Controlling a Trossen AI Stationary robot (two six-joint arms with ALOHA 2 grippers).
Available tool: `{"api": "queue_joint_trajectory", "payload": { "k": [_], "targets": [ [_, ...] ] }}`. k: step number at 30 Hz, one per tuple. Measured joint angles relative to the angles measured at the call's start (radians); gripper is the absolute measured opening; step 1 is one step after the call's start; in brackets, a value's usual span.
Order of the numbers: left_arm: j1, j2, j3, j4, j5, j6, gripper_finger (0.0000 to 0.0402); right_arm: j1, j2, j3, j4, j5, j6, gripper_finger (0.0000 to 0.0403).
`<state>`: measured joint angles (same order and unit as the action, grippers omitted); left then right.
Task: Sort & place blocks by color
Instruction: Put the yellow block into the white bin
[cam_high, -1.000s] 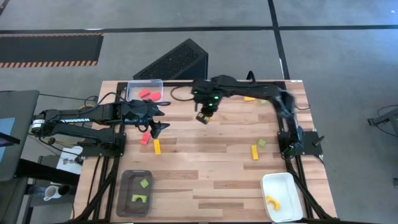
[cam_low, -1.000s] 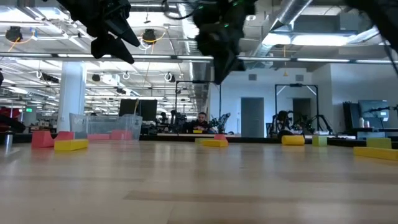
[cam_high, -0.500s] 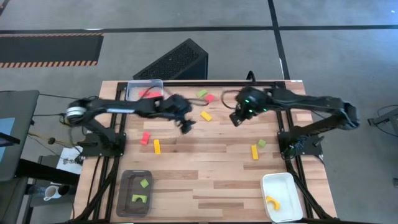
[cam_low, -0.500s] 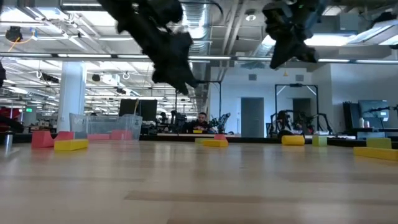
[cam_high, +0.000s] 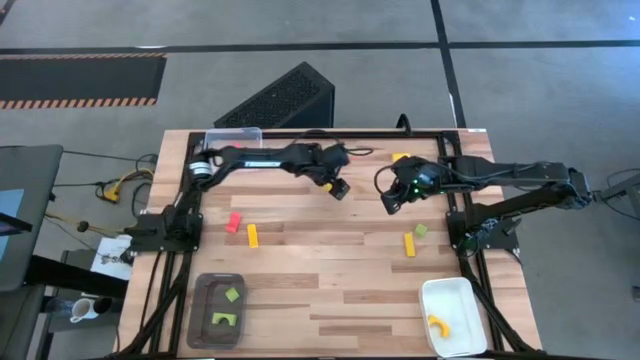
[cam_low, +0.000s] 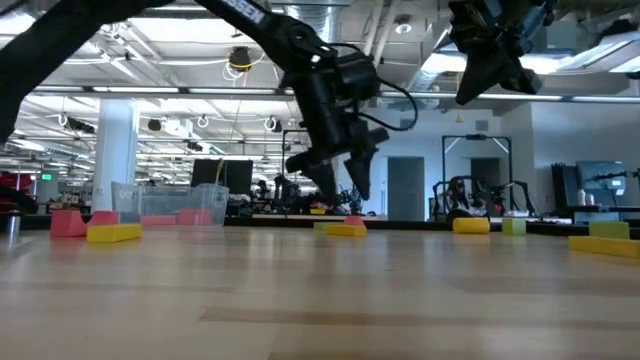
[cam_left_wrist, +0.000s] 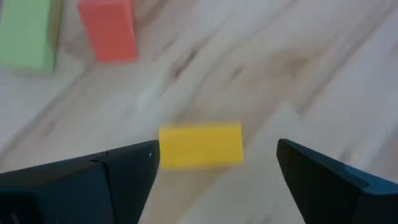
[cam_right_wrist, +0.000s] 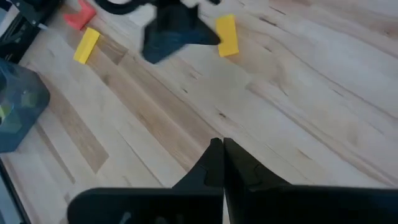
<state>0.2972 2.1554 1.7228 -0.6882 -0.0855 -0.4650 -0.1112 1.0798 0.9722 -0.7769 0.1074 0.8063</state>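
The blocks lie scattered over the table (cam_high: 330, 290): a yellow bar (cam_left_wrist: 200, 144) sits under the left gripper (cam_high: 340, 189), framed between its spread, empty fingers (cam_left_wrist: 87, 180) in the left wrist view, with a red block (cam_left_wrist: 109, 29) and a green block (cam_left_wrist: 28, 31) just beyond it. On the table's left side a red piece (cam_high: 234, 222) and a yellow bar (cam_high: 252, 235) lie close together; on the right a yellow bar (cam_high: 409, 244) and a green cube (cam_high: 421, 230) sit near each other, and one more yellow piece (cam_high: 400, 157) lies at the far edge. The clear tray (cam_high: 235, 138) stands at the far left corner, the grey tray (cam_high: 219, 310) at the near left edge holding green pieces (cam_high: 232, 295), and the white tray (cam_high: 452, 316) at the near right corner holding a yellow arch (cam_high: 437, 325). The right gripper (cam_high: 389, 201), clenched shut on nothing, hangs above the table right of centre, well apart from the left one. The table is pale wood planking in a dark frame, and its middle and near strip between the trays are bare. A black slatted panel (cam_high: 278, 100) lies on the grey floor behind the table. The low view looks into a large hall with ceiling lights, columns and other rigs, and a person (cam_low: 322, 193) sits far back.
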Motion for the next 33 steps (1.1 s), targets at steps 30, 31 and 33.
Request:
{"api": "queue_joint_trajectory", "payload": {
  "k": [30, 31, 33],
  "targets": [
    [-0.006, 0.175, 0.093, -0.11, 0.009, 0.033, 0.0343, -0.009, 0.005, 0.0, 0.003, -0.056, -0.013, 0.0019],
    [-0.008, 0.175, 0.093, -0.11, 0.002, 0.036, 0.0343, -0.009, 0.005, 0.0, 0.004, -0.056, -0.012, 0.0018],
    [-0.015, 0.176, 0.092, -0.106, -0.012, 0.047, 0.0343, -0.009, 0.005, 0.0, 0.007, -0.058, -0.01, 0.0016]
  ]
}}
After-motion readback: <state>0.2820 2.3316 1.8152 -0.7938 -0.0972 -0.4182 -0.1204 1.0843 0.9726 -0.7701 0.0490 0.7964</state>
